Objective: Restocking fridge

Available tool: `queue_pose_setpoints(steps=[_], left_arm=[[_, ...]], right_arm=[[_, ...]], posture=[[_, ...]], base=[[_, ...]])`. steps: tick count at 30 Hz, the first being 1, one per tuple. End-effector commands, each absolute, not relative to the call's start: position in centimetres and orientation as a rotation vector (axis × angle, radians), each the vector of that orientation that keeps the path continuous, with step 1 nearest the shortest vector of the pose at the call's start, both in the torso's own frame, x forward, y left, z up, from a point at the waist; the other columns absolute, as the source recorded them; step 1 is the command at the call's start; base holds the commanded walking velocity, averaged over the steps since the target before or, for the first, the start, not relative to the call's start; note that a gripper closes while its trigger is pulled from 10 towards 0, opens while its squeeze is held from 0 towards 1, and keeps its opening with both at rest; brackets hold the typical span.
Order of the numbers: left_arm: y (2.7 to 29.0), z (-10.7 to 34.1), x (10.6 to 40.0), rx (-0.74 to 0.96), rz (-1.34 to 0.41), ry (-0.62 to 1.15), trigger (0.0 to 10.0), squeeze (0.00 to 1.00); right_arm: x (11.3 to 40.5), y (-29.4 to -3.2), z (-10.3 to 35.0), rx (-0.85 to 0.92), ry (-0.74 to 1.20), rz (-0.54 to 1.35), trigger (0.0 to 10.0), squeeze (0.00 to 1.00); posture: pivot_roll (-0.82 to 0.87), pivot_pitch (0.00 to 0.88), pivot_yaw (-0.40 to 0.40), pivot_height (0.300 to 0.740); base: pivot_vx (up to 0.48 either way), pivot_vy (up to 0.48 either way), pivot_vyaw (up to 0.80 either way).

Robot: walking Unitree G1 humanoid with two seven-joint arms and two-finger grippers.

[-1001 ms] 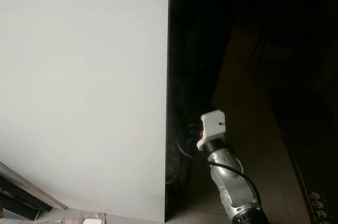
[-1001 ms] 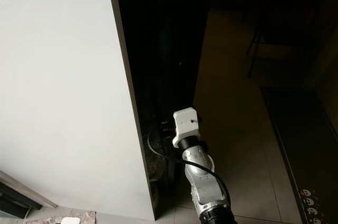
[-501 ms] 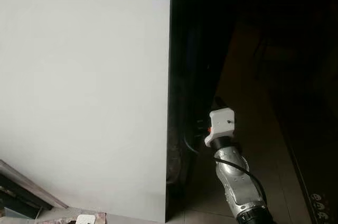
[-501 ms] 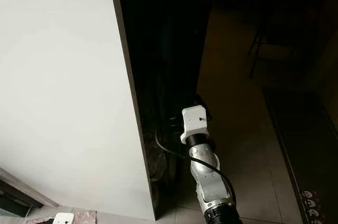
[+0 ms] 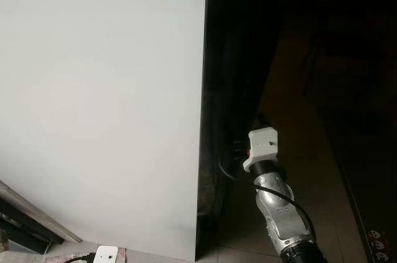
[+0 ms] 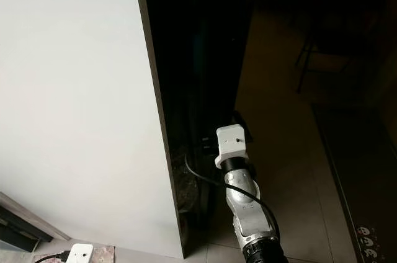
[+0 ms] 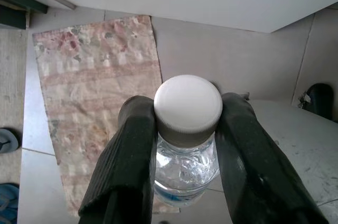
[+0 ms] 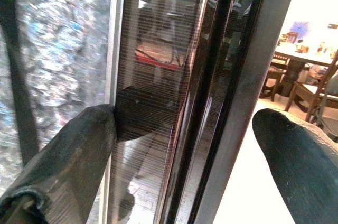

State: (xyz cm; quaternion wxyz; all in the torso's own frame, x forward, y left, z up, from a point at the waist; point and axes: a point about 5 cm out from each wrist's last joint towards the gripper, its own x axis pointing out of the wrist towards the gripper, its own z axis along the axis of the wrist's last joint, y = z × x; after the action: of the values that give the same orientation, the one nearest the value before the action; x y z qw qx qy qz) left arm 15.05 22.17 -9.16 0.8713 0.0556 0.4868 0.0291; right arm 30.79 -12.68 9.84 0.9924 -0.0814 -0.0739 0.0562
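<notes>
A clear water bottle (image 7: 186, 129) with a white cap stands between the two black fingers of my left gripper (image 7: 187, 106), which is shut on its neck. The fridge's tall white panel (image 5: 99, 102) takes up the left of the eye views. Its dark right edge (image 6: 158, 151) runs down the middle. My right arm (image 5: 263, 151) reaches into the dark gap beside that edge. In the right wrist view my right gripper (image 8: 185, 123) is open, its fingers (image 8: 68, 155) astride a dark glossy vertical door edge (image 8: 211, 92), one finger touching it.
A faded patterned mat (image 7: 95, 92) lies on the tiled floor below the bottle. My left gripper's white housing shows by the fridge's foot. A chair (image 6: 319, 46) and a dark rug (image 6: 366, 226) stand to the right. A lit dining table (image 8: 306, 55) shows past the door edge.
My right arm has moved mainly right, away from the white panel. The camera has shifted a little, and my left gripper's white housing has moved further into view.
</notes>
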Motion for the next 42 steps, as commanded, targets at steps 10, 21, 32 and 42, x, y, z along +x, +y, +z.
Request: queue_pose_setpoints(steps=[10, 21, 32, 42], left_arm=[[24.9, -9.4, 12.1, 0.127, 0.096, 1.065, 10.0, 0.00], [23.8, -9.7, 12.4, 0.146, 0.088, 1.087, 10.0, 0.00], [20.4, -9.7, 14.9, 0.140, 0.051, 1.064, 10.0, 0.00], [18.4, -9.5, 16.1, 0.121, 0.058, 1.033, 10.0, 0.00]], right_arm=[[30.6, -20.4, 8.5, -0.155, -0.053, -0.209, 10.0, 0.00], [28.2, -23.8, 3.7, -0.141, 0.170, -0.289, 10.0, 0.00], [21.7, -23.3, -5.0, -0.056, 0.687, -0.207, 10.0, 0.00], [15.6, -20.9, -9.3, -0.092, 1.017, -0.078, 10.0, 0.00]], posture=[[0.00, 0.000, 0.009, 0.740], [0.01, 0.000, 0.010, 0.740], [-0.01, 0.000, 0.020, 0.740], [0.01, 0.000, 0.020, 0.740]], base=[[0.000, 0.000, 0.00], [0.000, 0.000, 0.00], [0.000, 0.000, 0.00], [0.000, 0.000, 0.00]])
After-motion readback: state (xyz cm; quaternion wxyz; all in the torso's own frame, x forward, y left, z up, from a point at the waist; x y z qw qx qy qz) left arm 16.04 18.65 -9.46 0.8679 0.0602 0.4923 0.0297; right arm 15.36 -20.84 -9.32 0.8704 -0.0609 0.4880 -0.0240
